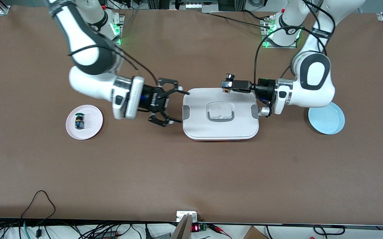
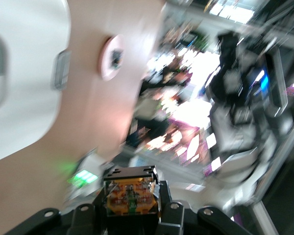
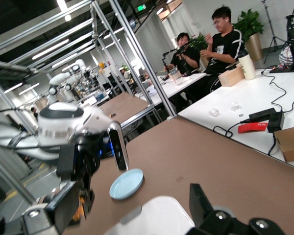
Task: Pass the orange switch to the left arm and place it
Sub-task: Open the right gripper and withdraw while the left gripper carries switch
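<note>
The left gripper [image 1: 228, 87] held the orange switch [image 1: 227, 83] clamped between its fingers, above the box's [image 1: 220, 127] edge nearest the robots' bases. The right gripper [image 1: 175, 105] hovered with fingers spread wide and empty, just off the box's end toward the right arm's side.

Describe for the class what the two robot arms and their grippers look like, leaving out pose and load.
Both arms are glossy white with dark grey joint panels and black cables alongside. The right gripper is black with spindly linked fingers; the left gripper is black and slimmer. Green lights glow at both bases.
</note>
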Controlling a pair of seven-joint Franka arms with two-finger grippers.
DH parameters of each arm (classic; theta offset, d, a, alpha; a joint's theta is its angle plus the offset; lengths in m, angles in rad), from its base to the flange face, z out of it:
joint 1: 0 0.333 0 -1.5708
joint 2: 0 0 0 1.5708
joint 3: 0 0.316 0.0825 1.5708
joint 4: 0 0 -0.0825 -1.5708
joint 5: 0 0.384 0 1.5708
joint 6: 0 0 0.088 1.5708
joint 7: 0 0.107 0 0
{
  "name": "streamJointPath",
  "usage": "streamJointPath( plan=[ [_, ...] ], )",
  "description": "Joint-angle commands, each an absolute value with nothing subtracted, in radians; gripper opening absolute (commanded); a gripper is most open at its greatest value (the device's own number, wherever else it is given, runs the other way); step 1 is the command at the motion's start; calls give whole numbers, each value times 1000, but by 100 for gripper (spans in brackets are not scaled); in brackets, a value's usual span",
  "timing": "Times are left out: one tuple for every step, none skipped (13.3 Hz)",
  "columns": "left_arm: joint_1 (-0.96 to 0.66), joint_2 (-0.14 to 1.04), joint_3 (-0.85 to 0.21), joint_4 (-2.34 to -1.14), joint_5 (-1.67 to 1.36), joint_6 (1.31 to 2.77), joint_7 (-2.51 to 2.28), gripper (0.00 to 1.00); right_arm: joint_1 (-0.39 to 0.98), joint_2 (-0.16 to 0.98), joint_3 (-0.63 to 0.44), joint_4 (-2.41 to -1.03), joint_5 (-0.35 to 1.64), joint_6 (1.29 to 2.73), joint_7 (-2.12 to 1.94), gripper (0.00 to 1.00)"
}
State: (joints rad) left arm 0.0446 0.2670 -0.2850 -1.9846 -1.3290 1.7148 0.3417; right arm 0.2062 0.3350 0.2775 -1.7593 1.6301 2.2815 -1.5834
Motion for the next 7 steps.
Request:
streamJointPath(
  plan=[
    [81,360,-287,-1803,-1056,1576,339,24,117,250,218,-1870,1441,2154,-1551,100],
    [81,373,-288,-1760,-973,1544,337,24,117,235,166,-1871,1360,2117,-1524,100],
    [80,379,-288,-1729,-898,1514,339,24,117,216,117,-1871,1268,2076,-1470,100],
    [75,379,-288,-1703,-817,1487,341,24,117,200,68,-1867,1174,2045,-1412,100],
    [72,377,-293,-1672,-734,1462,344,24,117,178,28,-1859,1087,2016,-1352,100],
    [68,377,-296,-1649,-663,1435,347,24,120,161,-10,-1856,1021,1994,-1295,100],
    [64,377,-296,-1620,-596,1399,348,24,124,141,-44,-1853,950,1974,-1220,100]
  ],
)
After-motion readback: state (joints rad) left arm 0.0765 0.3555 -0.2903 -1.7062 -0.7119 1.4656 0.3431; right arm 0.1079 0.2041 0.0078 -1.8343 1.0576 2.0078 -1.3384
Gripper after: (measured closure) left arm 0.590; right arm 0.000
